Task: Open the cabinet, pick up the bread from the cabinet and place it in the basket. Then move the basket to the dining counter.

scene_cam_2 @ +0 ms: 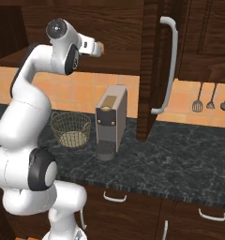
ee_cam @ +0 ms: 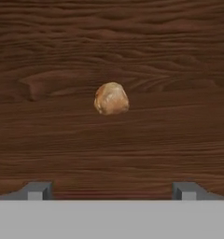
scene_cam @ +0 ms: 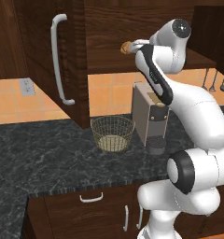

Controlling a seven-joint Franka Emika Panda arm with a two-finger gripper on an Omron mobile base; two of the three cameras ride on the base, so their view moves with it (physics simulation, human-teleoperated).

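The cabinet stands open, its left door and right door swung out towards me. The bread, a small golden loaf, lies on the brown wood shelf inside; it also shows as the bread and the bread just past my hand. My gripper is open and pointed straight at the loaf, a short way off it, with nothing between its fingertips. The wire basket, also the basket, sits empty on the black counter below. The dining counter is out of view.
A grey coffee machine stands on the black speckled counter right of the basket, under the open cabinet. Kitchen utensils hang on the tiled wall at the far right. The open doors jut out over the counter on both sides.
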